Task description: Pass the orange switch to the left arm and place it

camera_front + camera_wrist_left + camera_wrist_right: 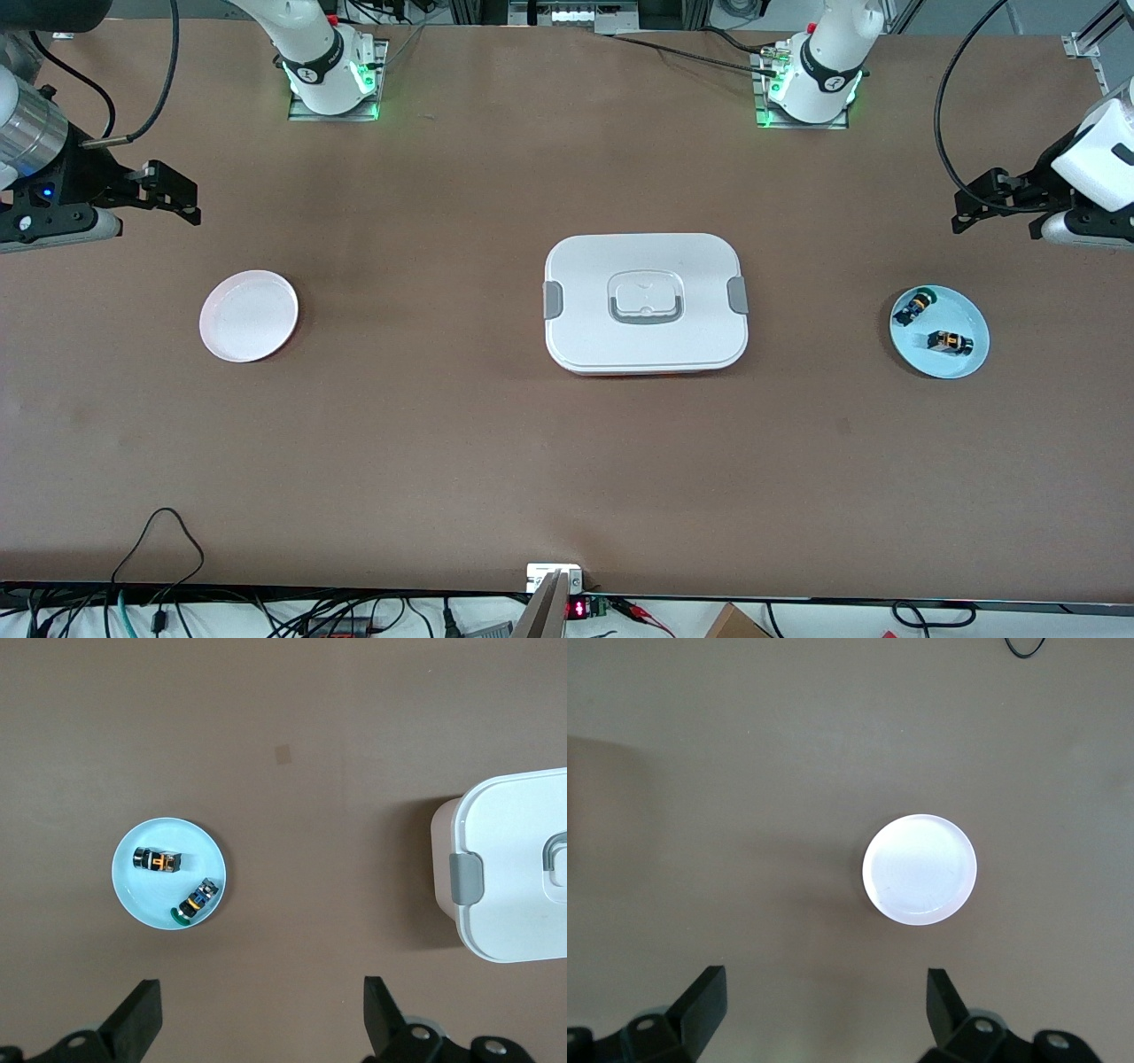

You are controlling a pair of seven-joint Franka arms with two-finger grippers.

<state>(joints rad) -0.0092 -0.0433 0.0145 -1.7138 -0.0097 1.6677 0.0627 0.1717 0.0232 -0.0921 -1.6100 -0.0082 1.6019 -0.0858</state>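
The orange switch (950,341) lies on a light blue plate (961,310) at the left arm's end of the table. It also shows in the left wrist view (158,860), lying on the plate (142,890). The white box (645,303) with grey clips stands at the table's middle, and its end shows in the left wrist view (514,868). My left gripper (979,202) is open and empty in the air over bare table beside the blue plate (263,1010). My right gripper (173,190) is open and empty over bare table at the right arm's end (826,1001).
A small black piece with blue, yellow and green parts (912,307) lies on the blue plate beside the switch (195,902). An empty pale pink plate (248,315) sits toward the right arm's end (920,870). Cables hang along the table's near edge.
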